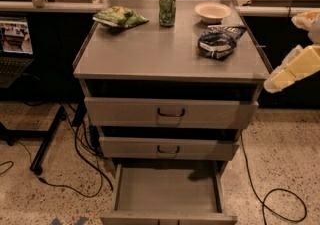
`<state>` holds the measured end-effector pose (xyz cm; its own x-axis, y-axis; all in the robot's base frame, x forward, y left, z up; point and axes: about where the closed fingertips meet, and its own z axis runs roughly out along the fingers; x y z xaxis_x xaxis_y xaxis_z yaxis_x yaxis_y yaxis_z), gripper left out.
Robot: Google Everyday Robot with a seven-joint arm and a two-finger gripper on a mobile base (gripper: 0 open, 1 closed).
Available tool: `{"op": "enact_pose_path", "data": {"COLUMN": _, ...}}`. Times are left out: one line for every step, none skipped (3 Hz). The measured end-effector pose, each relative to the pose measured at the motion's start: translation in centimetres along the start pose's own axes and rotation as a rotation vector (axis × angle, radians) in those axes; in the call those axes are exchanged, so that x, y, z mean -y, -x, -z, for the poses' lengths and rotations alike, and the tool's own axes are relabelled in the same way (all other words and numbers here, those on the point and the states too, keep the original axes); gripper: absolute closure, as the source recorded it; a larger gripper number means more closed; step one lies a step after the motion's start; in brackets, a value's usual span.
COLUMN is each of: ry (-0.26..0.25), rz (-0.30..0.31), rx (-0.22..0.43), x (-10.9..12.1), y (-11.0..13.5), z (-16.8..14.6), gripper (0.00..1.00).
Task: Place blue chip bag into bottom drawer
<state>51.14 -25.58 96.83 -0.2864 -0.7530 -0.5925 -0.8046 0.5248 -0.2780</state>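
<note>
The blue chip bag (219, 41) lies crumpled on the right side of the grey cabinet top (150, 54), just in front of a white bowl. The bottom drawer (167, 191) is pulled out at the foot of the cabinet, and its plain grey inside holds nothing. My gripper (292, 69), pale yellow, hangs at the right edge of the view, beside the cabinet's right front corner. It is to the right of the bag, a little nearer and apart from it, and holds nothing that I can see.
A green chip bag (119, 17) lies at the back left of the top, a green can (167, 8) stands at the back middle, and a white bowl (213, 12) at the back right. The two upper drawers (170, 113) stand slightly open. Cables run over the floor (272, 204).
</note>
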Motion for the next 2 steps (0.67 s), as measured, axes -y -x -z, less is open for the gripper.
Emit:
{"op": "enact_pose_path", "data": {"ry": -0.017, "rz": -0.021, "rx": 0.033, "x": 3.3, "y": -0.2, "z": -1.6, "gripper": 0.0}}
{"op": "enact_pose_path", "data": {"ry": 0.001, "rz": -0.042, "rx": 0.03, "x": 6.0, "y": 0.6, "z": -4.4, "gripper": 0.0}}
